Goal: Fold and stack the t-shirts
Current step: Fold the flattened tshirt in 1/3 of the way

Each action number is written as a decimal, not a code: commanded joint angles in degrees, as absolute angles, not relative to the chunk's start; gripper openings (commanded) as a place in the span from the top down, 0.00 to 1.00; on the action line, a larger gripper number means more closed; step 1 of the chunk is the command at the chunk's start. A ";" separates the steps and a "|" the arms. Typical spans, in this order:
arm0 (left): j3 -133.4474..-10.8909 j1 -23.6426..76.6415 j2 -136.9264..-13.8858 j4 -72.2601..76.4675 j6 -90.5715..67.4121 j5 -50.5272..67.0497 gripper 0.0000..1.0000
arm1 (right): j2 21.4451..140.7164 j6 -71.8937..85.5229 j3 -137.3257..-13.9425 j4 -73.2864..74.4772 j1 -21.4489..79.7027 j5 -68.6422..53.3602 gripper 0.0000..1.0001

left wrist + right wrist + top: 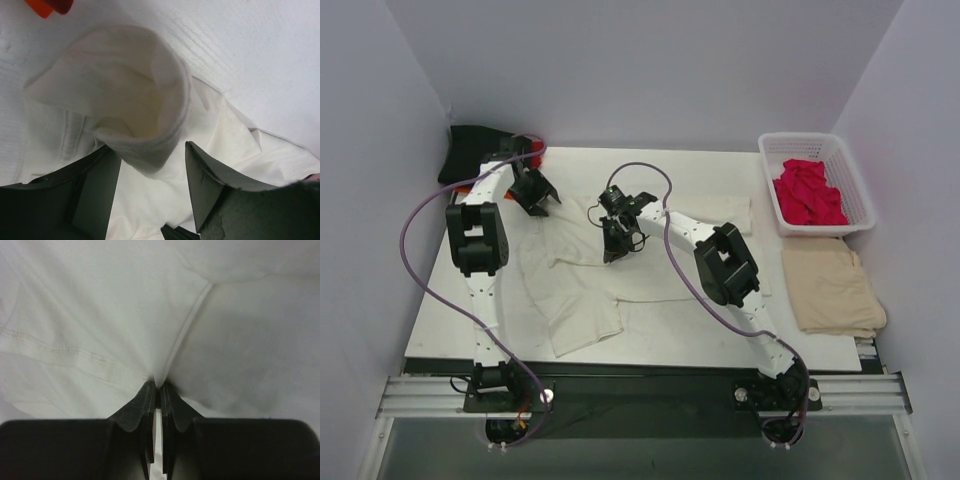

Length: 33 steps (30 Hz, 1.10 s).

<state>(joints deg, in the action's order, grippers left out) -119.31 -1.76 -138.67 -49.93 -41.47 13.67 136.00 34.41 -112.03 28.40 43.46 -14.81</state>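
The large cream-white t-shirt (pixel 582 285) lies spread and rumpled on the table's middle left. My right gripper (pixel 617 243) is shut on a pinched fold of this shirt near its upper middle; in the right wrist view (pixel 158 385) white cloth runs into the closed jaws. My left gripper (pixel 534 194) is open over the shirt's far left corner. In the left wrist view (pixel 151 167) a sleeve (pixel 140 95) stands up as an open loop just ahead of the spread fingers, not gripped. A black shirt (pixel 472 152) and an orange-red one (pixel 536 149) sit at the far left corner.
A white lattice basket (pixel 848 170) at the far right holds crimson shirts (pixel 808 193). A folded tan pad (pixel 830 287) lies in front of it near the right edge. An orange-red scrap (pixel 46 6) shows at the top of the left wrist view. Walls close the table on three sides.
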 commanded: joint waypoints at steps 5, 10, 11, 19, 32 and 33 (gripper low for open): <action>-114.35 -2.99 -134.13 -49.31 -35.07 4.83 0.35 | 131.67 30.94 -114.52 37.52 43.68 -10.03 0.74; -110.58 -2.64 -126.31 -48.00 -33.49 3.52 0.35 | 124.47 28.39 -111.10 39.37 42.90 -1.61 0.55; -110.22 -2.46 -125.43 -47.81 -33.40 3.17 0.35 | 123.50 28.30 -110.31 39.55 42.37 -0.45 0.55; -112.67 1.30 -124.98 -48.78 -31.38 4.22 0.35 | 120.49 30.42 -106.08 41.22 28.31 1.41 0.55; -110.57 10.36 -126.30 -48.60 -29.18 6.15 0.35 | 125.95 27.86 -110.49 44.12 23.82 7.73 0.57; -110.39 10.98 -126.30 -48.43 -29.01 6.50 0.35 | 125.95 28.38 -109.96 43.95 23.38 7.91 0.58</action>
<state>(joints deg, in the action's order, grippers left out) -110.61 9.43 -126.61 -49.10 -30.70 5.26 125.71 27.03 -110.15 41.04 24.10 4.78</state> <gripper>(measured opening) 0.652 0.429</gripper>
